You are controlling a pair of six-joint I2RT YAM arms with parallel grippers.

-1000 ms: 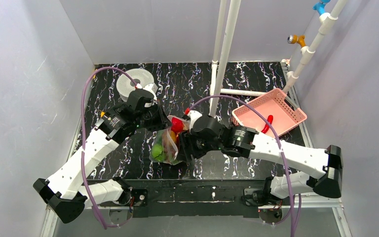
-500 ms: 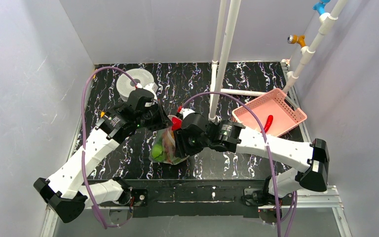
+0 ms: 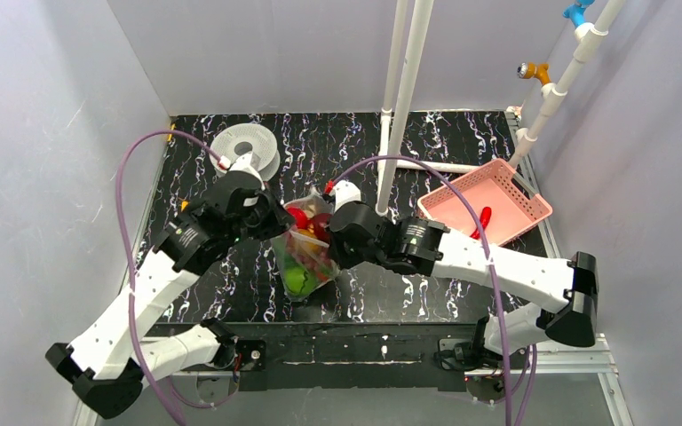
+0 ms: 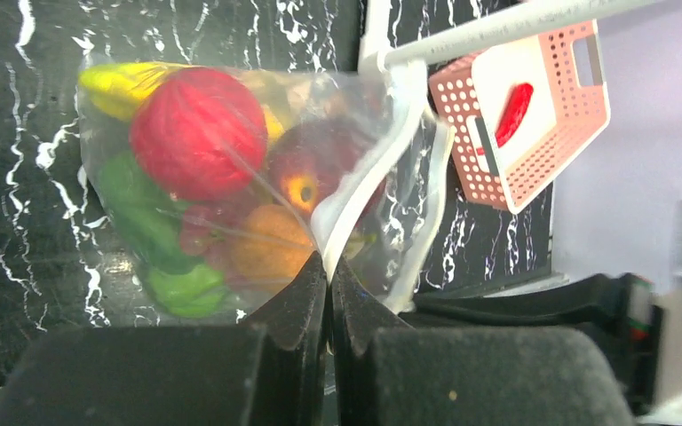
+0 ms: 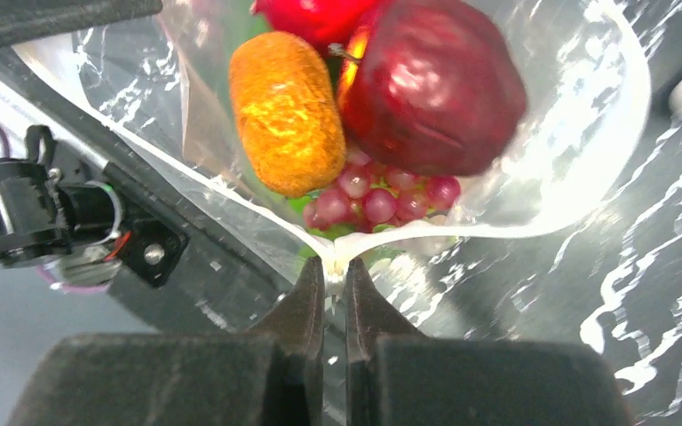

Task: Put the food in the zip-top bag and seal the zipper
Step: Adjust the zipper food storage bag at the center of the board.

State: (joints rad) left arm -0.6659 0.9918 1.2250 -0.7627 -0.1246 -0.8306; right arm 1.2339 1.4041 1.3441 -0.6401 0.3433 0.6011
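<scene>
A clear zip-top bag [image 3: 306, 253] is held between my two arms over the middle of the black marbled worktop [image 3: 320, 151], its mouth gaping. The food [image 4: 197, 133] is inside: red, green, yellow, orange and purple toy pieces bunched together. My left jaws are closed tight on the mouth edge, pinching the whitish zipper [image 4: 364, 186]. My right jaws are pinched nearly together on another stretch of that rim. I judge the film thin, floppy and slick, and the load light but enough to make it sag and swing. The zipper strip looks like the stiffest part, so the best hold is there, near its ends, not on the loose wall. One red toy piece [image 3: 484, 220] lies in the pink basket [image 3: 502, 191].
</scene>
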